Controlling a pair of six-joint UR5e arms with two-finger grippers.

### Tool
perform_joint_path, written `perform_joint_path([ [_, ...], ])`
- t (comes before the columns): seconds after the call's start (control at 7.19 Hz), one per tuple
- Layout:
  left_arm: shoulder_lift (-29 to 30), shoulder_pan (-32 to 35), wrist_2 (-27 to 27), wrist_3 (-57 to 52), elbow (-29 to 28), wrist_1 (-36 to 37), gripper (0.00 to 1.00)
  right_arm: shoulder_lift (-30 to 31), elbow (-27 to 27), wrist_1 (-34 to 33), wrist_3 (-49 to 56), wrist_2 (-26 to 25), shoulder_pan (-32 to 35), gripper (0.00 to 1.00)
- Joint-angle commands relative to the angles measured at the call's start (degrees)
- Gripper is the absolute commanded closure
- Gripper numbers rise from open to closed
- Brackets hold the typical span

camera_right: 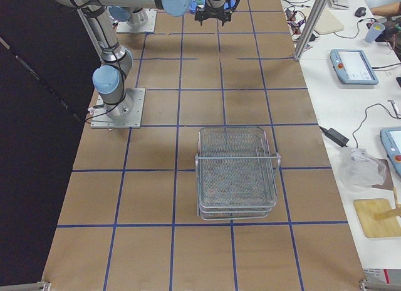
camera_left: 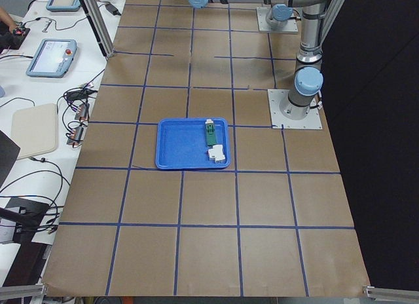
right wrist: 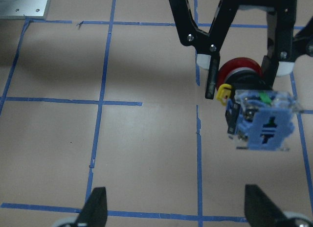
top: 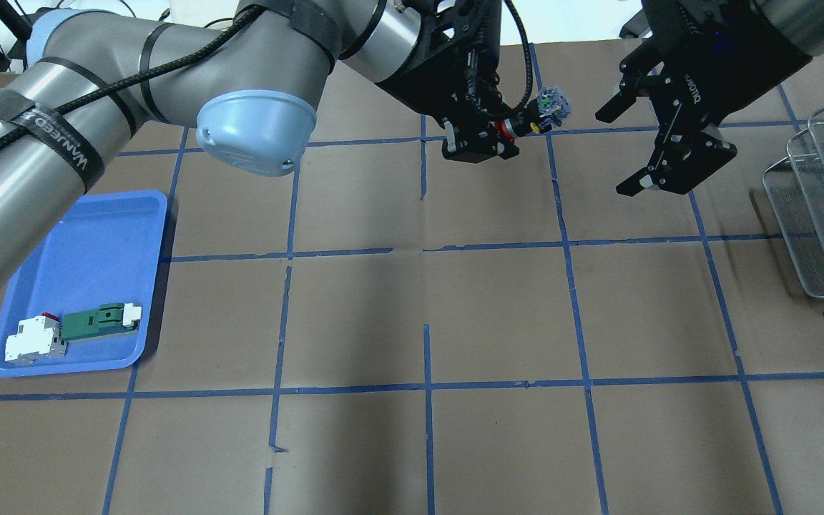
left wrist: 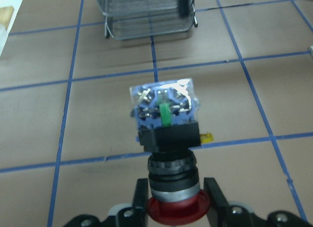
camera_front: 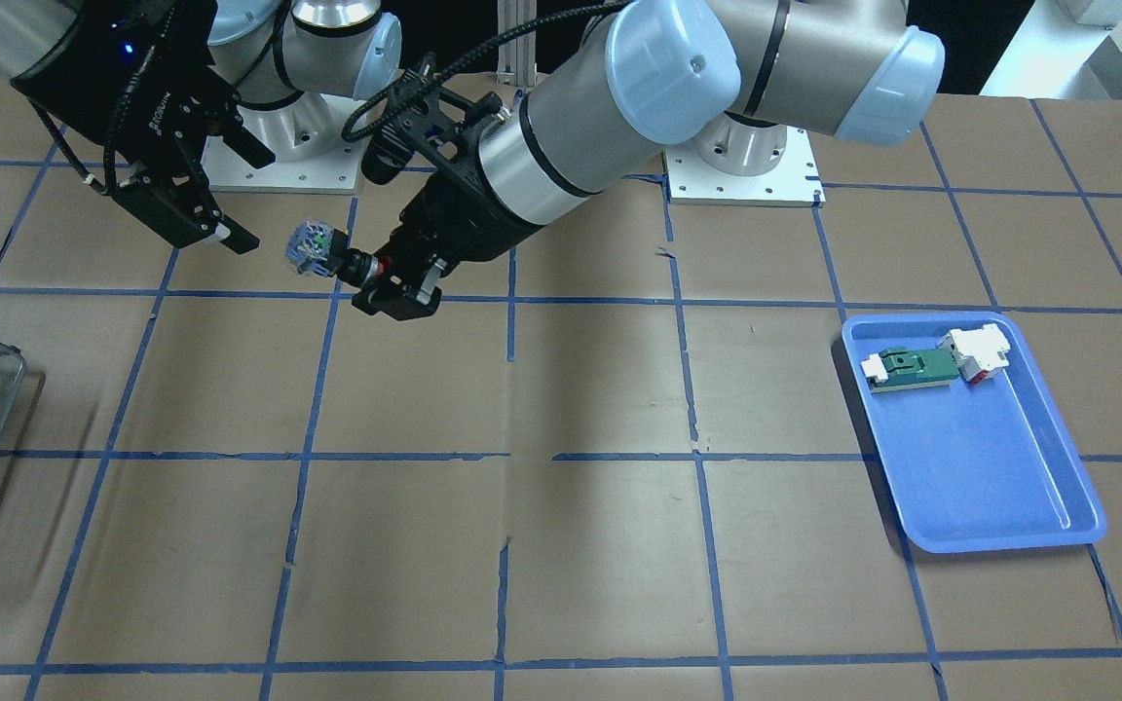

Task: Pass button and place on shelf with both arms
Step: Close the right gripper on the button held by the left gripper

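Brown taped tabletop [top: 426,443] below: left gripper [top: 501,134] jaws clamp the button [top: 546,109] by its red cap; right gripper [top: 616,151] hovers at its three o'clock, jaws wide.

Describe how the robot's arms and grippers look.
The left arm and right arm are silver-grey tubes with pale blue joint caps; black lettered straps hold a black cable along the left. The left gripper and right gripper are black, two-fingered; the right bears white lettering.

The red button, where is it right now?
In the overhead view the button is held above the table by the left gripper, at top centre. The open right gripper is just to its right, not touching it.
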State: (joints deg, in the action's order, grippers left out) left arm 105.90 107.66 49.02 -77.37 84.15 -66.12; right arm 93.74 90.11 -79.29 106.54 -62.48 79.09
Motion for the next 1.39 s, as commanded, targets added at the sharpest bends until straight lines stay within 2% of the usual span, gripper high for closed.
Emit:
perform_joint_path([
  [0.0, 0.1, 1.3, -0.9, 0.2, -0.2, 1.4, 1.00, 0.7, -1.3, 1.5, 2.5, 2.5, -1.2, 0.07],
  [0.28, -0.3, 1.8, -2.1, 0.5, -0.2, 2.2, 1.00, 0.8, -1.3, 6.0, 2.0, 5.2, -6.1, 0.05],
  [0.56, -0.3, 1.8, -2.1, 0.6, 0.3, 2.2, 1.00, 2.0, -1.4, 6.5, 0.8, 9.7, -6.9, 0.01],
  [0.7, -0.3, 1.8, -2.1, 0.6, 0.3, 2.3, 1.00, 2.7, -1.8, 6.6, -3.9, 13.6, -6.8, 0.00],
  [1.25, -0.8, 1.8, -2.1, 0.7, 0.7, 2.6, 1.00, 1.9, -1.3, 5.9, -0.7, 13.6, -4.3, 0.00],
])
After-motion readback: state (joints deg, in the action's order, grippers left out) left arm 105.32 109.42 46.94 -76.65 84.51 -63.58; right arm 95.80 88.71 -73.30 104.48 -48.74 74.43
